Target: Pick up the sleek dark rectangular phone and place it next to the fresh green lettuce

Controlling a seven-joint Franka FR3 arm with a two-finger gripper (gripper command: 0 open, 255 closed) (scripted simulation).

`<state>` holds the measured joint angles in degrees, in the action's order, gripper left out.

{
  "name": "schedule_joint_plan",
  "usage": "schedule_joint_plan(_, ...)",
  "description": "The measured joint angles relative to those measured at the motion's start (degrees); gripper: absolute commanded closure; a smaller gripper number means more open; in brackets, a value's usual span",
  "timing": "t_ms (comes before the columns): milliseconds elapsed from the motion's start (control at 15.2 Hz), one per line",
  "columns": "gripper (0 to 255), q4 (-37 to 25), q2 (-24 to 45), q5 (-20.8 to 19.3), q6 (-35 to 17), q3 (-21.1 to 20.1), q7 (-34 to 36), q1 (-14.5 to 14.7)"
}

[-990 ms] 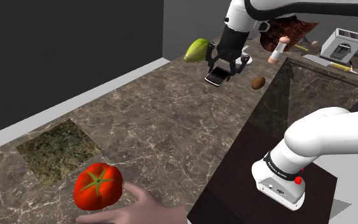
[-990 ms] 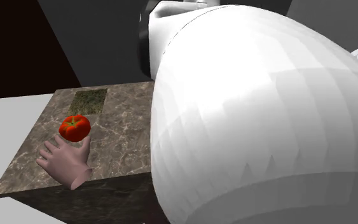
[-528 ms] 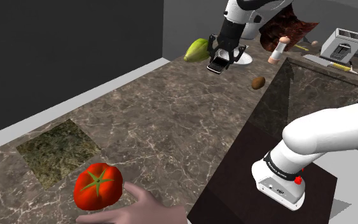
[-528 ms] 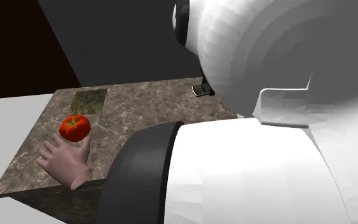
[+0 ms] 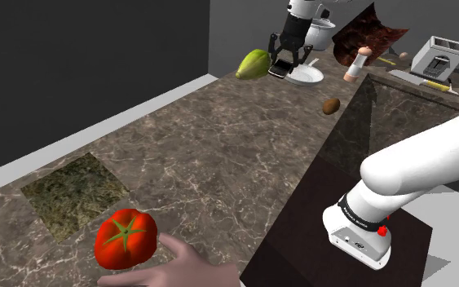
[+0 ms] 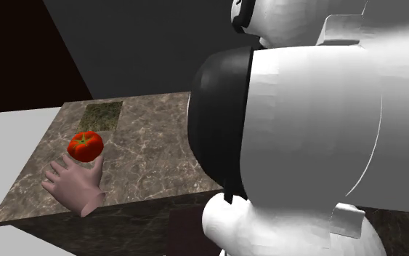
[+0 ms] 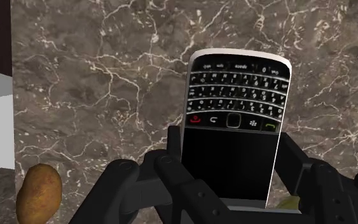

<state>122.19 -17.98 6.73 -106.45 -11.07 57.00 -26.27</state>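
A black phone (image 7: 234, 121) with a keypad and a silver rim is clasped between my gripper's (image 7: 231, 159) two black fingers. In the shoulder view my gripper (image 5: 284, 68) holds the phone (image 5: 278, 72) a little above the far end of the marble counter (image 5: 219, 147). It hangs just beside the pale green lettuce (image 5: 252, 63), between it and a white plate (image 5: 306, 77). The arm's white and dark links (image 6: 304, 131) cover most of the second exterior view.
A brown potato (image 5: 331, 105) (image 7: 39, 194) lies on the counter near a dark raised block (image 5: 399, 114). A pot (image 5: 322, 33), a small bottle (image 5: 358, 64) and a toaster (image 5: 435, 57) stand at the back. A tomato (image 5: 125, 237), a hand model (image 5: 178, 267) and a mossy mat (image 5: 72, 192) occupy the near end.
My gripper has carried the phone up and away along the counter, from near the potato to right beside the lettuce. The other things have stayed put.
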Motion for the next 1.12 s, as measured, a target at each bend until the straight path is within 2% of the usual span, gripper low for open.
schedule_joint_plan(462,255,-12.7,13.0,-2.6,0.1,2.8,-4.4,-2.8)
schedule_joint_plan(1122,255,-36.5,31.7,-4.7,5.6,5.4,-9.1,-5.5)
